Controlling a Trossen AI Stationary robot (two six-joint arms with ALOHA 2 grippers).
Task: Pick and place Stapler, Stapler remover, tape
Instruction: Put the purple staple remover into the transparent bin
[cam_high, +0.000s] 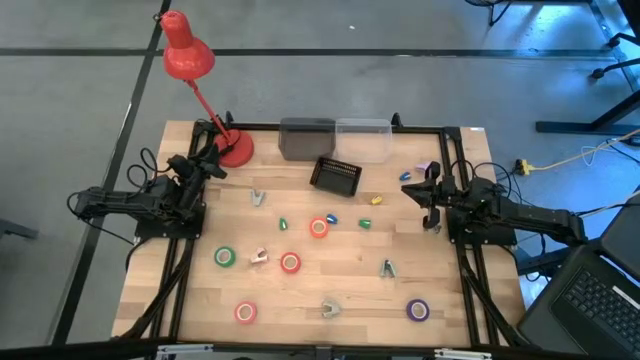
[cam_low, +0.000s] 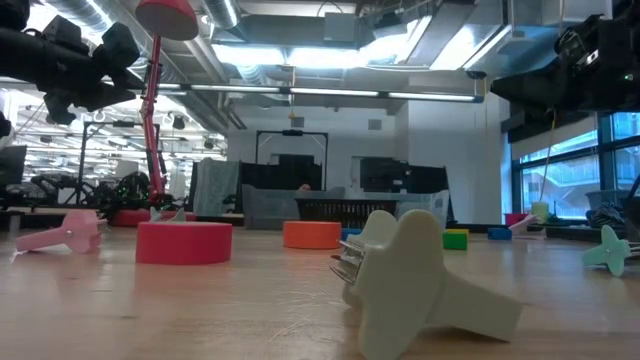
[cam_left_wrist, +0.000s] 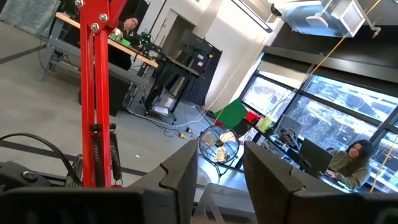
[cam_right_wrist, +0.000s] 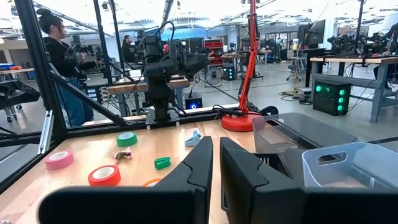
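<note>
Pick-and-place apparently at its start, nothing yet lifted: left gripper (cam_left_wrist: 221, 171) held off the bench (cam_high: 350, 290) behind and to the left of the black basket (cam_high: 335, 177), close by the base of the red lamp (cam_high: 236, 150), fingers apart and empty; right gripper (cam_right_wrist: 216, 149) hovering to the basket's right, fingers all but together on nothing. Tape scattered in front of the basket: orange roll (cam_high: 318, 227) nearest it, red roll (cam_high: 290, 262) and green roll (cam_high: 225, 257) farther forward and left, pink roll (cam_high: 245, 312) and purple roll (cam_high: 417, 310) farthest, near the front edge. Small staplers (cam_high: 365, 223) dotted just in front and to the right of the basket; staple removers (cam_high: 330, 307) spread among the rolls. For a clean first pick, probably best to spread the right gripper's fingers before descending, come straight down over the orange roll, straddle one wall of the ring, and close only once low at the bench, keeping clear of the blue stapler (cam_high: 333, 217) just beside it. Behind the basket, grey bin (cam_high: 307, 138) and clear bin (cam_high: 363, 140) side by side, touching or nearly so; nothing visible in either, nor in the basket, its mesh floor hard to read.
</note>
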